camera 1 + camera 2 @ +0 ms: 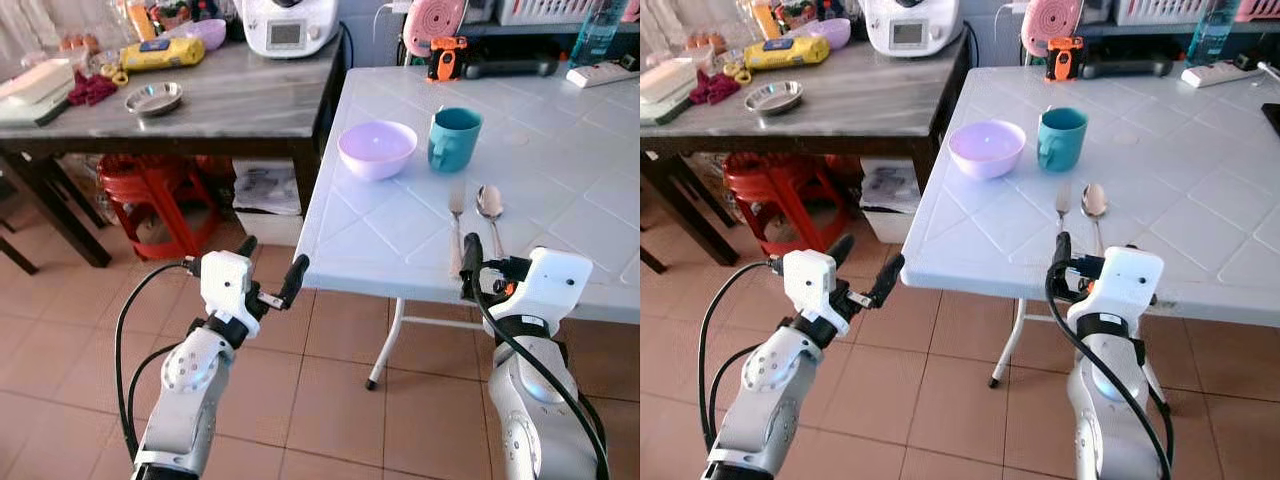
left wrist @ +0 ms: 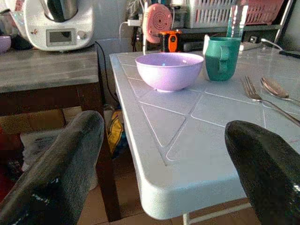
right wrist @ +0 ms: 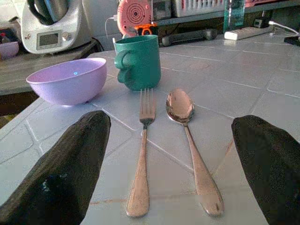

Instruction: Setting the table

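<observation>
Left gripper (image 1: 268, 272) hangs off the white table's (image 1: 380, 240) near left corner, over the tiled floor (image 1: 330, 400). Fingers wide apart, nothing between them. Its wrist view looks along the tabletop at the corner edge.

Far left, the dark side table (image 1: 230, 105) carries a steel dish (image 1: 154, 98), a yellow packet (image 1: 162, 53) and a white appliance (image 1: 288, 25). A red stool (image 1: 155, 200) sits under it. None of this is in play, as far as I can judge.

On the white table, going rightward: lilac bowl (image 1: 377, 148), then teal mug (image 1: 454, 139) just beside it, apart. Nearer me, fork (image 1: 456, 228) and spoon (image 1: 491, 208) lie side by side, handles toward the near edge, bowl-ends toward the mug.

Right gripper (image 3: 168, 187) hovers at the near edge, fingers spread wide and empty. In its wrist view both handles lie between the two fingers.

Setting looks largely laid, so the next move is probably a trim or a retreat.

Risks I see:
- Handle ends are close to the table edge. A forward nudge from the right fingers, once lowered, could skate the cutlery out of line or into the mug.
- Closing now would shut on air above the handles.
- Left arm swinging inward could clip the table corner. It looks like a light folding table, so a bump might jolt bowl and mug.
</observation>
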`<state>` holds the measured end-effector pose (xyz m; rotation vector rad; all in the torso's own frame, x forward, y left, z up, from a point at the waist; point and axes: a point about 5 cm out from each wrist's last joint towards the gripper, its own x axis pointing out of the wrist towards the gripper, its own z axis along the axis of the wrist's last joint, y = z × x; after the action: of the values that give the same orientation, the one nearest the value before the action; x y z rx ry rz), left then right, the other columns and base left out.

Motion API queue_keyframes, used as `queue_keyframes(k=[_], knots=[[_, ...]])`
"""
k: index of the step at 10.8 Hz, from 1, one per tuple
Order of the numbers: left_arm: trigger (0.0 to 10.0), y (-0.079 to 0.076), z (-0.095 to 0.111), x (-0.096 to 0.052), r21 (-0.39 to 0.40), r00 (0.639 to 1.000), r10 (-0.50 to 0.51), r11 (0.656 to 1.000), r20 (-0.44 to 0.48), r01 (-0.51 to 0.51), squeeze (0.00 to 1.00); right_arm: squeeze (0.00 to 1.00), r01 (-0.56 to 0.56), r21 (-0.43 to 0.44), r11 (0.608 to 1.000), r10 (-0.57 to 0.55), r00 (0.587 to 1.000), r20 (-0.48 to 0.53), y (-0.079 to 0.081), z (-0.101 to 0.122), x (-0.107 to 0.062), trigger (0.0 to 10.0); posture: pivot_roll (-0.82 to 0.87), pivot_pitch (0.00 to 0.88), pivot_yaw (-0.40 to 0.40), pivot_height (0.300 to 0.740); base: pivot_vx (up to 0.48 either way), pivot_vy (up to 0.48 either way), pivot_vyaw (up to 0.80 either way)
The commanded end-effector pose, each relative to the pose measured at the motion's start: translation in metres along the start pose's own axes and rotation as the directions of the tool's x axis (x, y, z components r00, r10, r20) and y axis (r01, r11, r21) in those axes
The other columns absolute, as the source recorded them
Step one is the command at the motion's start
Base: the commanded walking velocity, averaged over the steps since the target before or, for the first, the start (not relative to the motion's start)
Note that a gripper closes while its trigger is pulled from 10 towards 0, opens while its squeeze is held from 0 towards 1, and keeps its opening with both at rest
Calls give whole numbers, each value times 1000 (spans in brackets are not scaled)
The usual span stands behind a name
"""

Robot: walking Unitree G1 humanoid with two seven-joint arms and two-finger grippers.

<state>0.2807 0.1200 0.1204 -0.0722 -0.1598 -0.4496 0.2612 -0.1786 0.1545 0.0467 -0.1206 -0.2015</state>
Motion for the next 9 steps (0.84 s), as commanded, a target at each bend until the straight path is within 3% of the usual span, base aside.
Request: queue_keyframes(k=[1, 9], knots=[[10000, 2, 4, -2, 18, 1000, -11, 1000, 10, 10, 0, 0, -15, 1, 1000, 15, 1000, 4, 5, 0, -1, 10000, -92, 108, 127, 740, 345, 0, 0], [10000, -1, 3, -5, 17, 999, -45, 999, 0, 45, 0, 0, -25, 9, 1000, 25, 1000, 7, 7, 0, -1, 10000, -90, 108, 125, 740, 379, 0, 54]])
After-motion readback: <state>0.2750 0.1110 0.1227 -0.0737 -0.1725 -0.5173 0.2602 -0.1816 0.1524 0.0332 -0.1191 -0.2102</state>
